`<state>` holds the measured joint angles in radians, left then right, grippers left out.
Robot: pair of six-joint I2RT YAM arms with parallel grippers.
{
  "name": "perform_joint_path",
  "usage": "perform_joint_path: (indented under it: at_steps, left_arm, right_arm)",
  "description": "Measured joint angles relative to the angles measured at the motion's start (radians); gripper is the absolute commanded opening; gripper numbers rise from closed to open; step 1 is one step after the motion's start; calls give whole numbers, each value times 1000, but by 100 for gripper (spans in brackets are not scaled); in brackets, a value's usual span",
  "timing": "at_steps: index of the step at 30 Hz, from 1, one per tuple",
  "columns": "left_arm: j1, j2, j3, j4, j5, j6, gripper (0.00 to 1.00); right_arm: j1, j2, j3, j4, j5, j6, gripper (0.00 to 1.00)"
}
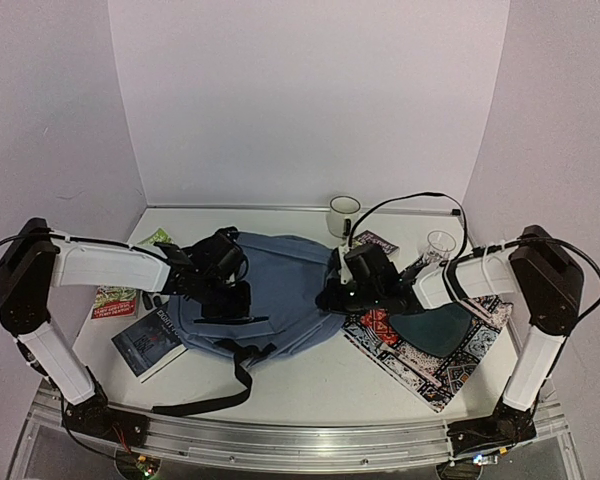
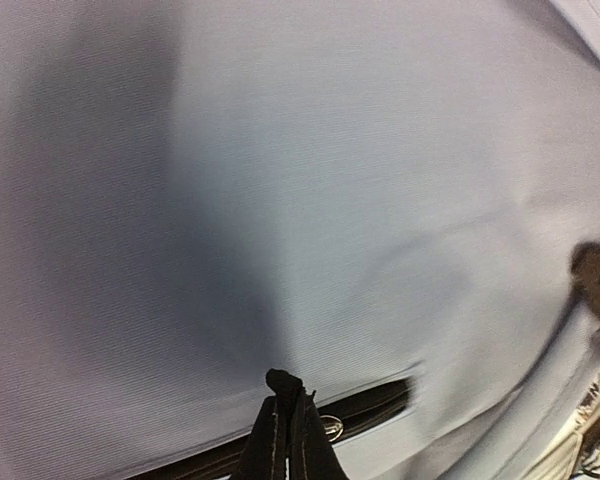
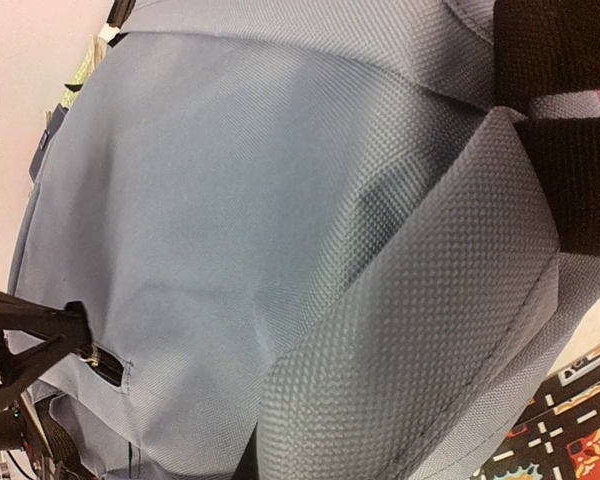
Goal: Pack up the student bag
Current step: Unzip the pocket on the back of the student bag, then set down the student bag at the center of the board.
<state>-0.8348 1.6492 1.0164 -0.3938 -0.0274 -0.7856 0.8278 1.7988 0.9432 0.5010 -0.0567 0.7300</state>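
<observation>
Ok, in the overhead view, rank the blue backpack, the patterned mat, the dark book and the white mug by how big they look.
1. student bag, clearly largest
2. patterned mat, partly covered
3. dark book
4. white mug, smallest, though it stands farthest from the camera, which shrinks it somewhat

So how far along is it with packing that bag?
Barely started. Nothing looks packed: the student bag lies flat. The right gripper pinches its fabric, while the left gripper is shut at the pocket zipper. Opening it, then loading the book, is left.
</observation>
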Motion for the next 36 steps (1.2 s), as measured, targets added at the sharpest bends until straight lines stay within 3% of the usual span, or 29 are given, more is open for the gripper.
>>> perform_joint_path:
  at_steps: [13, 22, 25, 29, 36]
  left_arm:
    - [51, -263, -129, -207, -231, -5, 0]
    - [76, -346, -216, -199, -245, -57, 1]
    - [77, -346, -220, -203, -247, -59, 10]
    - [89, -346, -219, -241, -283, -46, 33]
    - [112, -346, -175, -307, -320, 15, 61]
  right_arm:
    - [-70, -71, 1, -67, -2, -16, 0]
    - [-79, -83, 58, -99, -43, -48, 0]
    - [-79, -71, 88, -111, -60, -60, 0]
    - [-90, -55, 104, -131, -62, -80, 9]
    - [-106, -47, 109, -177, -62, -122, 39]
